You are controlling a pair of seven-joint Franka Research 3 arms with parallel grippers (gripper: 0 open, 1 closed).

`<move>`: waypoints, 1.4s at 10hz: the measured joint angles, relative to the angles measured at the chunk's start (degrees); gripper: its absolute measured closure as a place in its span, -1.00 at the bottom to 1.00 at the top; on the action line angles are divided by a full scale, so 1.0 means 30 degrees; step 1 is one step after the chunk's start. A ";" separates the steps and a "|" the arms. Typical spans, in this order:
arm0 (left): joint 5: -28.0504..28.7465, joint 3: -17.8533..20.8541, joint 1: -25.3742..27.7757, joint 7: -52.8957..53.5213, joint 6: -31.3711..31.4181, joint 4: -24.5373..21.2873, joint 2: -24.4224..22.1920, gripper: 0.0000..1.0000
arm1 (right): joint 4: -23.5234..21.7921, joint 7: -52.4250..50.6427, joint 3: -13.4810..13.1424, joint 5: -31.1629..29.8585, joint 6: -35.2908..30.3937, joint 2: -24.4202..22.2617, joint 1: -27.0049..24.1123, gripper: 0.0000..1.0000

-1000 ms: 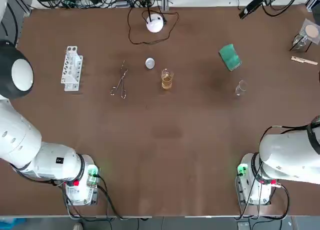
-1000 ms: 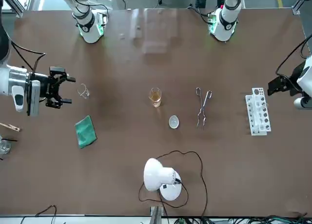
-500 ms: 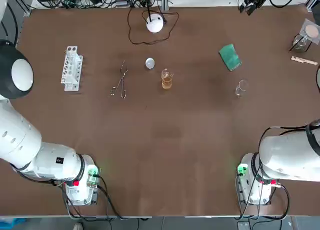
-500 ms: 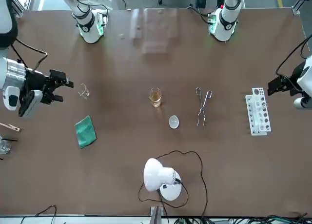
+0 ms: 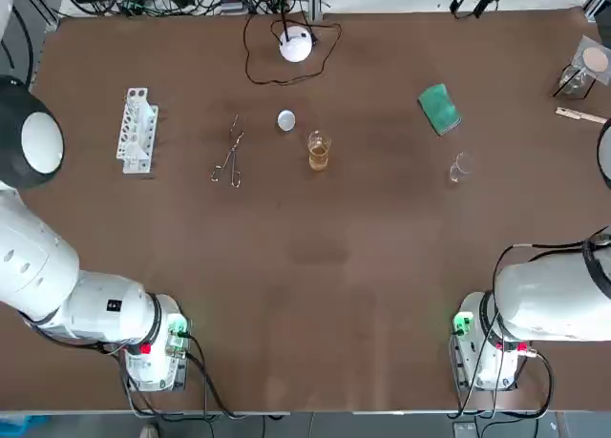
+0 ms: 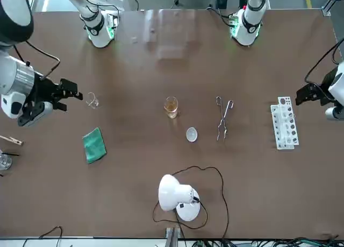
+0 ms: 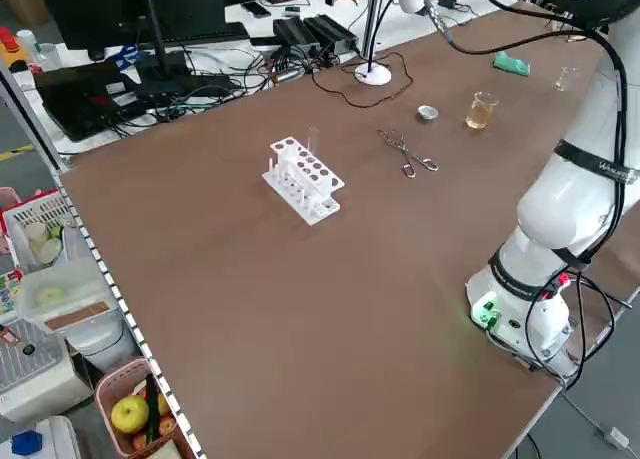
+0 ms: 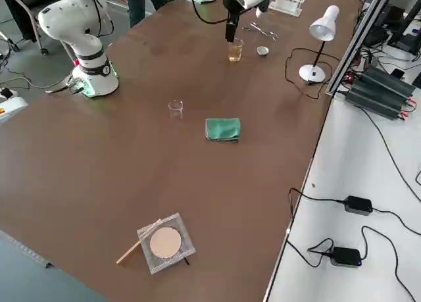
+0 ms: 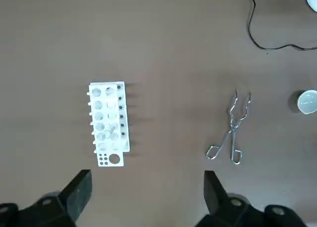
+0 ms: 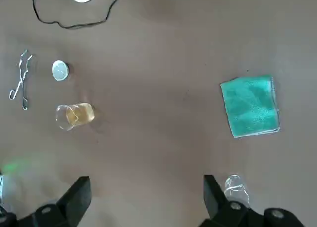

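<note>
Both arms hang high over the table. My right gripper [image 6: 74, 93] is open with nothing in it, above the table near a small empty glass beaker [image 6: 92, 100] and a folded green cloth [image 6: 94, 145]. Its wrist view shows the gripper [image 10: 146, 192], the cloth [image 10: 251, 106], the small beaker [image 10: 234, 185] and a beaker of amber liquid [image 10: 74, 115] far below. My left gripper [image 6: 307, 93] is open and empty above a white test tube rack [image 6: 284, 129]. In its wrist view the gripper [image 9: 146, 187] hangs over the rack [image 9: 109, 123], with metal tongs [image 9: 230, 133] beside.
A small white dish [image 5: 286, 121] lies between the tongs [image 5: 229, 155] and the amber beaker [image 5: 318, 152]. A white desk lamp [image 5: 296, 45] with a looped cable stands at the far edge. A wire gauze with a round pad [image 5: 589, 61] and a wooden peg [image 5: 580, 115] lie far right.
My right arm has lifted and swung, turning its open gripper. The left arm and the table objects have not moved.
</note>
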 joint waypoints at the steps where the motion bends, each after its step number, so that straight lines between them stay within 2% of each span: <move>1: 0.0000 0.0000 -0.0001 0.0000 0.0000 0.0004 -0.0077 -0.99 | 0.0645 0.0803 0.0001 -0.0641 -0.0617 -0.0052 0.0157 -1.00; 4: 0.0191 -0.0004 -0.0005 0.0000 -0.0007 0.0011 -0.0474 -0.99 | 0.2101 0.1877 -0.0133 -0.2227 -0.1681 -0.0144 0.0159 -1.00; 7: 0.0393 -0.0004 -0.0005 0.0001 -0.0013 0.0011 -0.0600 -0.99 | 0.3477 0.4618 -0.0243 -0.3923 -0.3100 -0.0166 0.0367 -1.00; 8: 0.0393 -0.0008 -0.0006 0.0001 -0.0013 0.0011 -0.0605 -0.99 | 0.3708 0.5166 -0.0708 -0.4675 -0.3157 -0.0167 0.0904 -1.00; 9: 0.0393 -0.0012 -0.0012 0.0000 -0.0015 0.0017 -0.0657 -0.99 | 0.3767 0.5324 -0.1900 -0.4956 -0.3169 -0.0165 0.1726 -1.00; 10: 0.0393 -0.0014 -0.0015 0.0000 -0.0039 0.0018 -0.0806 -0.99 | 0.3774 0.5046 -0.3505 -0.4970 -0.3183 -0.0163 0.2579 -1.00; 11: 0.0393 -0.0014 -0.0015 -0.0103 -0.0129 0.0019 -0.0957 -0.99 | 0.3773 0.4594 -0.4617 -0.4970 -0.3203 -0.0165 0.3121 -1.00; 12: 0.0393 -0.0017 -0.0016 -0.0512 -0.0250 0.0019 -0.1048 -0.99 | 0.3732 0.4369 -0.5052 -0.4970 -0.3224 -0.0187 0.3295 -1.00; 14: 0.0393 -0.0019 -0.0016 -0.0958 -0.0451 0.0017 -0.1065 -0.99 | 0.3335 0.4349 -0.5240 -0.4970 -0.3209 -0.0380 0.3445 -1.00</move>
